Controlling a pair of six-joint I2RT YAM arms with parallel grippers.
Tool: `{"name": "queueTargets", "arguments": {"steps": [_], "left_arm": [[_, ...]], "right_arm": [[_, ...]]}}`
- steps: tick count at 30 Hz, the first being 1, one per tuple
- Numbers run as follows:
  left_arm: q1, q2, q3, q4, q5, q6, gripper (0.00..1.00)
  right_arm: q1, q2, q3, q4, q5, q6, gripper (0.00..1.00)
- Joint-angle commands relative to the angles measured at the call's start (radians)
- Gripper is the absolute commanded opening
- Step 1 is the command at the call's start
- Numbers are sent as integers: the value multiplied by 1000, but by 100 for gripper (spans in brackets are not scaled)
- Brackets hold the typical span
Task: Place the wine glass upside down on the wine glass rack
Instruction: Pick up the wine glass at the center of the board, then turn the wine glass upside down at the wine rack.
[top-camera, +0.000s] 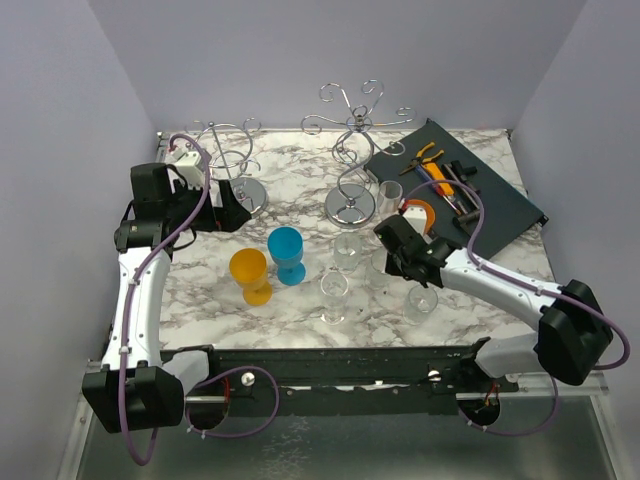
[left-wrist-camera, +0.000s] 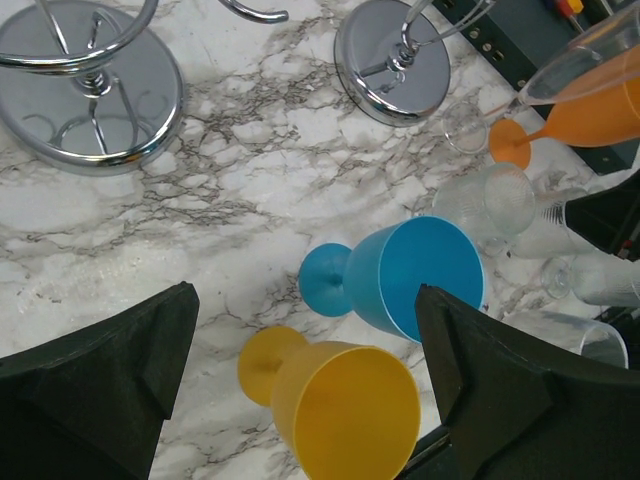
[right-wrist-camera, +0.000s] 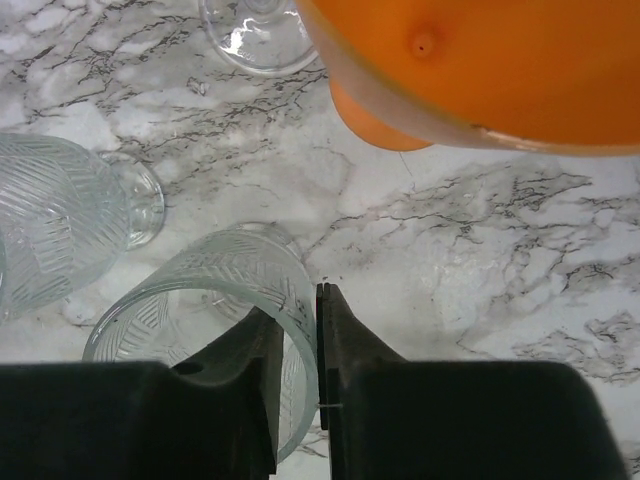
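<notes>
Two jaws of the right gripper (right-wrist-camera: 298, 312) pinch the wall of the clear wine glass (right-wrist-camera: 200, 290), one inside its rim, one outside. The left gripper (left-wrist-camera: 305, 300) is spread wide, with a blue goblet (left-wrist-camera: 420, 275) and a yellow goblet (left-wrist-camera: 345, 410) between its jaws, lower down. The rack (top-camera: 352, 150) stands beyond the right jaws, apart.

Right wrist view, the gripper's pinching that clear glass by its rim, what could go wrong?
The right gripper grips the ribbed glass only by its wall; it may slip or tilt when lifted. The neighbouring glass stands close and could be knocked. The orange goblet is near the wrist and might get bumped.
</notes>
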Motion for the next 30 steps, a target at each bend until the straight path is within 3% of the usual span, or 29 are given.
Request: {"name": "queueTargets", "arguments": {"steps": [1, 4, 16, 24, 30], "left_arm": [[-2, -13, 44, -42, 133, 8, 99], [-31, 6, 74, -52, 159, -2, 99], [-262, 92, 221, -58, 93, -15, 99], [-310, 121, 272, -55, 148, -89, 99], [-323, 110, 245, -55, 209, -94, 99]], "right_arm": [[3, -22, -7, 1, 25, 7, 10], [3, -88, 17, -22, 25, -20, 0], [5, -308, 291, -47, -110, -242, 0], [4, -213, 500, 91, -272, -304, 0], [5, -113, 566, 208, -355, -290, 0]]}}
